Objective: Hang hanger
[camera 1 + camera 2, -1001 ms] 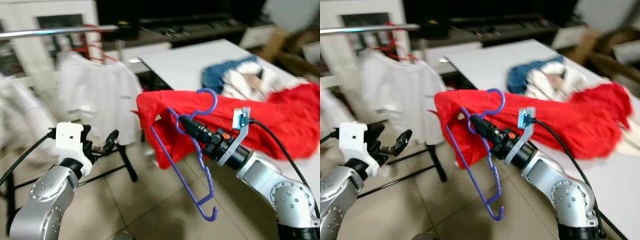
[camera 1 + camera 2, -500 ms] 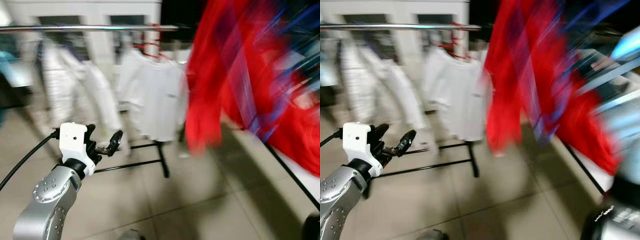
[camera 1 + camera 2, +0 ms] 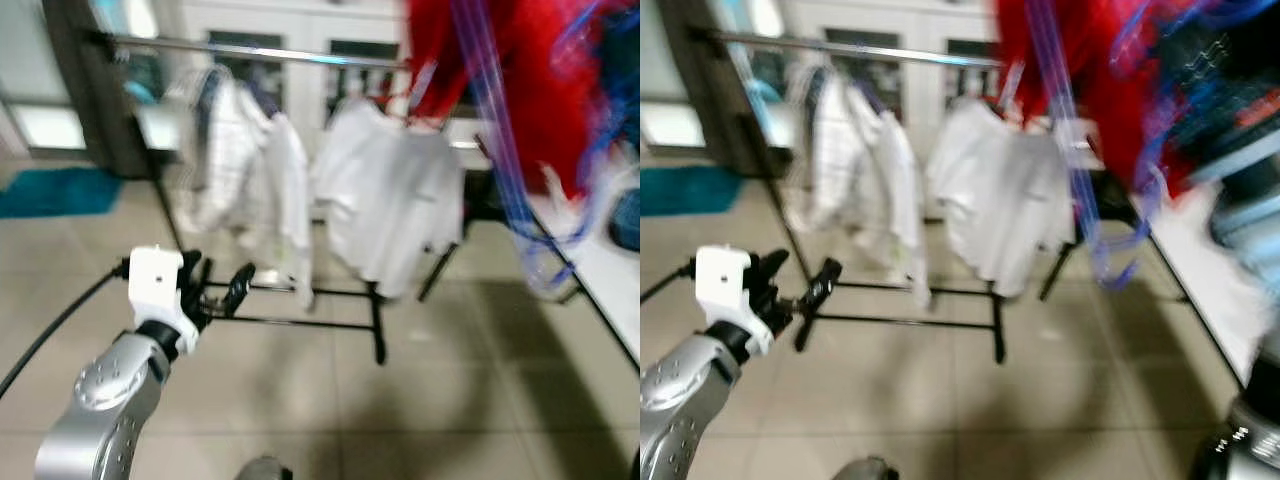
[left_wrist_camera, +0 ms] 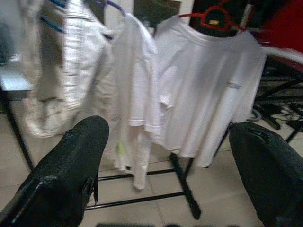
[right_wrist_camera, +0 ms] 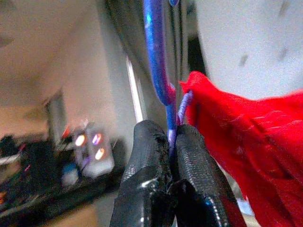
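High at the right, the right end effector is clamped on the blue hanger carrying a red garment, near the rail; left end effector hovers low, fingers apart; a swinging hook could miss the rail or snag the white shirt.

One clothes rail carries three pale garments; one red garment hangs on one blue hanger; two grippers

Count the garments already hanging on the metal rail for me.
3 clear: a pale garment at the rail's left, a white top beside it, and a white T-shirt on a red hanger. Blur may hide more.
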